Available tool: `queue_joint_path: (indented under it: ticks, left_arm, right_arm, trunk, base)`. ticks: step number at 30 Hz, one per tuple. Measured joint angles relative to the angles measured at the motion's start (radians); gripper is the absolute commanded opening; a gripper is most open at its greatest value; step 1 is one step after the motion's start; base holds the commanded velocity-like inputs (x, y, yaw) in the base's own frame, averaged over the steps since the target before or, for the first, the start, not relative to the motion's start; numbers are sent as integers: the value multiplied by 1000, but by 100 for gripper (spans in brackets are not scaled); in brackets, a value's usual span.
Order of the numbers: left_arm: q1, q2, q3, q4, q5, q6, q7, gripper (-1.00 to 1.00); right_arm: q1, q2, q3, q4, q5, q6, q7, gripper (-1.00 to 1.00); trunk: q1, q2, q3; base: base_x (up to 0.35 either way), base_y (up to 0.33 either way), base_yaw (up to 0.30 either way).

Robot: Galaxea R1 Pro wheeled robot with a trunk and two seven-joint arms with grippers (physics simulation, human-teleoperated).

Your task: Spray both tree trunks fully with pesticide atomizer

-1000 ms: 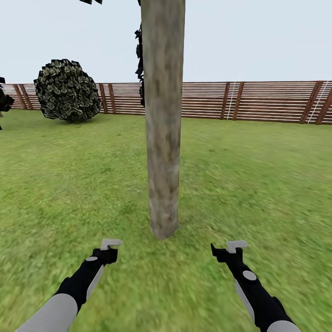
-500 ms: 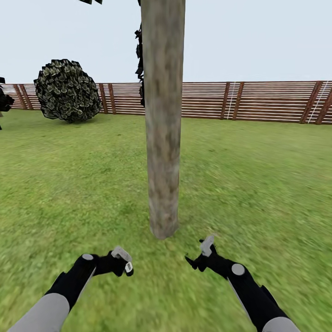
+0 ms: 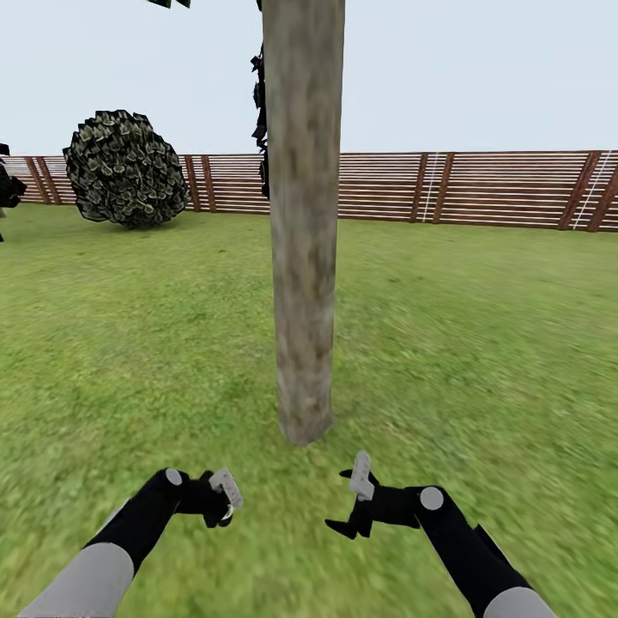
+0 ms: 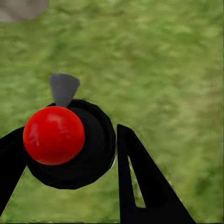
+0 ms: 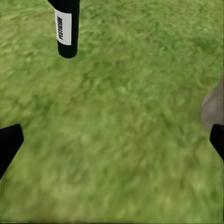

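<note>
Two grippers: left gripper (image 4: 70,186) is pinching the pesticide atomizer (image 4: 70,140); right gripper (image 5: 112,140) is hanging spread.
Aim: nozzle should be facing the tree trunk (image 3: 302,257) ahead, near.

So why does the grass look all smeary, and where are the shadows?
Head view: the grass is a blurred, streaky texture near the camera, while the tree trunk and fence look sharper; light is flat, with no cast shadow under the trunk. Left wrist view: the red-capped atomizer is crisp against soft grass.
</note>
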Motion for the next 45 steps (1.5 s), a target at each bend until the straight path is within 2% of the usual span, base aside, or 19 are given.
queue_joint_path:
  ticks: [1,3,5,7,13,17,19,21,23,28,30,32,34,37,45]
  left_arm:
    - [-1,-2,-6,0,-16,0,-1,-100]
    - [-1,-7,-40,0,-35,0,-1,-100]
    - [0,-9,-99,0,-44,-1,0,-100]
    - [0,-9,-127,0,-46,-2,0,-100]
    - [1,-12,-148,0,-48,-21,0,-100]
    - [1,-29,-153,1,-48,-30,0,-100]
    - [1,-36,-174,1,-48,-32,0,-100]
    - [1,-43,-209,1,-45,-32,0,-100]
    - [1,-56,-224,1,-43,-32,0,-100]
    - [1,-88,-234,1,-40,-35,-4,-100]
    - [1,-97,-235,1,-37,-40,-28,-100]
    - [1,-100,-232,2,-26,-72,-54,-100]
    - [1,-102,-231,2,6,-118,-69,-100]
    - [1,-105,-232,3,36,-140,-79,-100]
    - [1,-145,-235,3,49,-148,-105,-100]
  right_arm:
    - [0,0,4,-7,5,2,4,-100]
    - [0,1,8,-17,10,9,8,-100]
    - [0,1,9,-27,12,19,11,-100]
    - [0,1,10,-30,13,22,12,-100]
    - [0,1,11,-34,15,26,12,-100]
    - [-11,3,12,-50,13,39,32,-100]
    - [-15,5,12,-52,13,57,55,-100]
    - [-21,7,12,-53,13,70,69,-100]
    - [-23,7,12,-53,13,75,73,-100]
    - [-24,8,12,-52,13,77,77,-100]
    - [-24,8,12,-52,13,77,77,-100]
    - [-25,8,12,-52,13,77,77,-100]
    - [-25,7,12,-53,13,77,77,-100]
    - [-25,7,12,-53,13,77,77,-100]
    - [-25,10,12,-55,13,77,77,-100]
  trunk:
    - [0,0,0]
    - [0,0,0]
    - [0,0,0]
    - [0,0,0]
    - [0,0,0]
    - [0,0,0]
    - [0,0,0]
    - [0,0,0]
    - [0,0,0]
    - [0,0,0]
    - [0,0,0]
    - [0,0,0]
    - [0,0,0]
    - [0,0,0]
    - [0,0,0]
  base:
    - [0,0,0]
    - [0,0,0]
    - [0,0,0]
    - [0,0,0]
    - [0,0,0]
    - [0,0,0]
    - [0,0,0]
    - [0,0,0]
    - [0,0,0]
    - [0,0,0]
    - [0,0,0]
    - [0,0,0]
    - [0,0,0]
    - [0,0,0]
    - [0,0,0]
